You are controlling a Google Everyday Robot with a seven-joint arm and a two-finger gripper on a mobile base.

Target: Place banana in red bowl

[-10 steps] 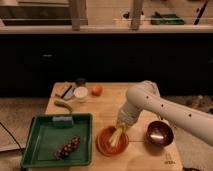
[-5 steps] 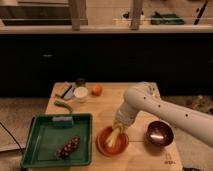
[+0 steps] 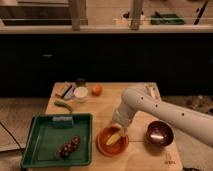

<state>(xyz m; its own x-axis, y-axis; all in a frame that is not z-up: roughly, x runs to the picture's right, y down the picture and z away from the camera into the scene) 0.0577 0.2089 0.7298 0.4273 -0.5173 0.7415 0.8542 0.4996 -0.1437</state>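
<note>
Slim curved pale-yellow banana lies inside round shallow red bowl on wooden desk; pincer at bowl's 1 o'clock rim, grip open

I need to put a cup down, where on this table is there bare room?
Bare wood lies between the orange and the arm, and along the front edge right of the red bowl. The tray is bare beside the grapes. It is crowded where the gripper hangs over the banana, near the dark bowl.
</note>
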